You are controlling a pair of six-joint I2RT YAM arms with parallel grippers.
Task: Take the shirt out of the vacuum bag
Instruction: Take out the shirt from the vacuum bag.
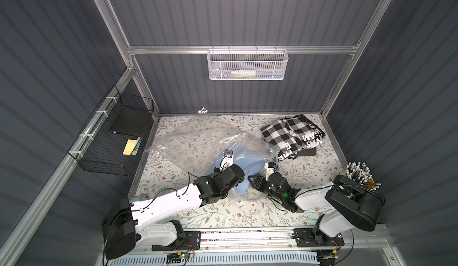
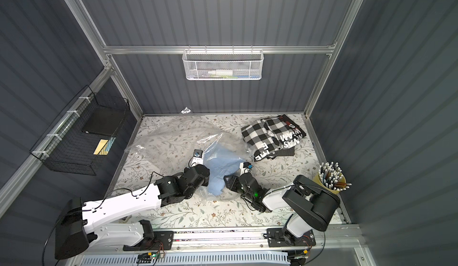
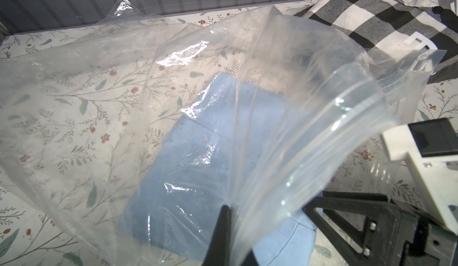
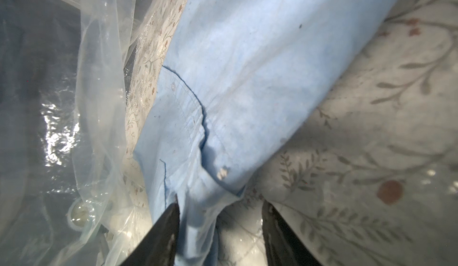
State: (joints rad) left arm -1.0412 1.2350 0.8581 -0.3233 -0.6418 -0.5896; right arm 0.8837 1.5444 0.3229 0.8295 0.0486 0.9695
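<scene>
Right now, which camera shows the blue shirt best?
The right wrist view: the blue shirt is close up, with seams and buttons showing. The left wrist view shows it through the vacuum bag; both top views show it small and far away.

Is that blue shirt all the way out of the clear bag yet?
No: in the left wrist view, clear film of the vacuum bag covers most of the blue shirt; only one end pokes out.

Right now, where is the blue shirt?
In both top views, the blue shirt lies centre, partly covered by the vacuum bag, front-left of the checked shirt.
</scene>
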